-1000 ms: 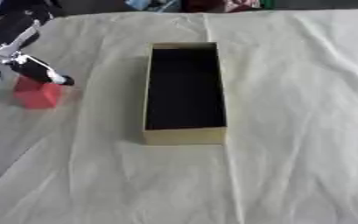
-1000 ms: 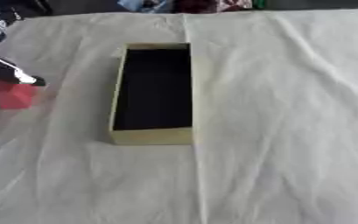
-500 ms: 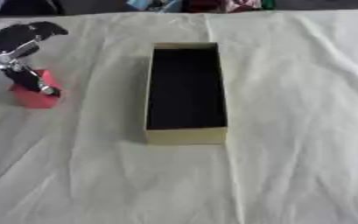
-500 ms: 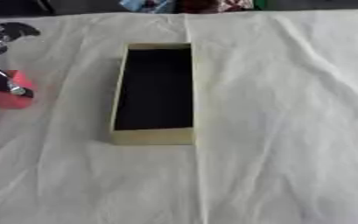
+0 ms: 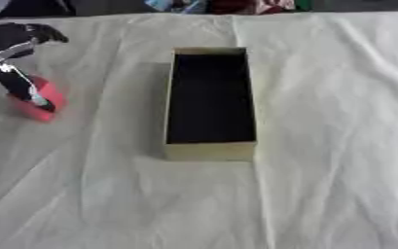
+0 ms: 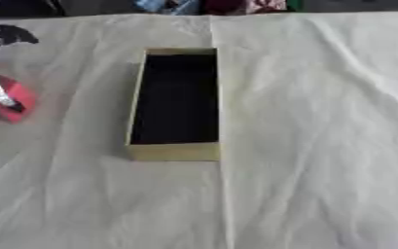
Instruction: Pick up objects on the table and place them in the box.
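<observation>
A red block (image 5: 47, 103) sits on the white cloth at the far left, a little tilted. My left hand (image 5: 13, 78) comes in from the upper left and is on the block. One finger (image 5: 23, 87) runs down across the block's front, and the other dark fingers (image 5: 27, 34) arch above it. The open tan box (image 5: 210, 102) with a dark inside lies lengthwise in the middle of the table, well to the right of the block. The box holds nothing that I can see. My right hand shows in neither view.
White creased cloth (image 5: 321, 146) covers the whole table. Coloured clutter (image 5: 219, 6) lies beyond the far edge. Bare cloth spreads right of the box and in front of it.
My left hand has turned at the red block: the fingers that lay across its top have lifted, and one finger now reaches down its front. The block looks slightly tilted. The box has not moved.
</observation>
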You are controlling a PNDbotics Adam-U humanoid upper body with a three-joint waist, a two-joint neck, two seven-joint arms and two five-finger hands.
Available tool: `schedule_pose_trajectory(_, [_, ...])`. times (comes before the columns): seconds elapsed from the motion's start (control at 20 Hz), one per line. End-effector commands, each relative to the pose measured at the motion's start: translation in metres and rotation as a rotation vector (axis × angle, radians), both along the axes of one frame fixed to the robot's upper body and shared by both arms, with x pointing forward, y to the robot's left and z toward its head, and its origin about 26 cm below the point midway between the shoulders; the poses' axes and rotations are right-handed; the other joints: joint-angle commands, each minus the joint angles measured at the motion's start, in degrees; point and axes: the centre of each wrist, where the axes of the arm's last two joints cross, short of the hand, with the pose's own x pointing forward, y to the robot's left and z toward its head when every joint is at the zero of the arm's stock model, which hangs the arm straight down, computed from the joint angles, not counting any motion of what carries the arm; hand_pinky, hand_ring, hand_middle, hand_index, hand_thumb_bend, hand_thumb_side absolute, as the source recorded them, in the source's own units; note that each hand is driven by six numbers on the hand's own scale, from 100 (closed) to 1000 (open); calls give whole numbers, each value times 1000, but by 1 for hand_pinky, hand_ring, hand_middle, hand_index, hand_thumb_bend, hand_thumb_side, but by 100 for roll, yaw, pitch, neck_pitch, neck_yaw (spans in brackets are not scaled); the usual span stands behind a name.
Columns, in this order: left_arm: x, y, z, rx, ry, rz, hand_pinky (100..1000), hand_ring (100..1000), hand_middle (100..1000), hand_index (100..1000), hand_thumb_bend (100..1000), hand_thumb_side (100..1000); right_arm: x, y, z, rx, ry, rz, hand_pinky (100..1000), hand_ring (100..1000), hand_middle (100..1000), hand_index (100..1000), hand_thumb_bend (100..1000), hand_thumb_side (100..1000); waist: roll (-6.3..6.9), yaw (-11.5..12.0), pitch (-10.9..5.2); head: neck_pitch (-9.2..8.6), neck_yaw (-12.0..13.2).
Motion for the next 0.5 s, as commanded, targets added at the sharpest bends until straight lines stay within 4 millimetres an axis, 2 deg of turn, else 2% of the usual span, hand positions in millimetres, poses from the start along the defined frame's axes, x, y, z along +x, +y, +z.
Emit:
schedule_pose_trajectory(0.05, [-2, 11, 25, 13, -15, 7, 905, 902, 895, 944, 955, 307, -3, -2, 9, -33, -19, -11, 874, 829, 836, 840, 100, 531, 34, 13, -198, 11, -9])
schedule_pose_trajectory(0.25, [-2, 10, 34, 9, 18, 10, 899, 896, 884, 932, 991, 308, -4, -2, 9, -35, -16, -14, 874, 829, 836, 840, 100, 531, 34, 26, -203, 12, -18])
schedule_pose_trajectory(0.5, [-5, 17, 38, 45, 95, 61, 896, 887, 866, 927, 978, 284, -4, -2, 8, -40, -14, -14, 874, 830, 836, 840, 100, 531, 49, 53, -211, 20, -39])
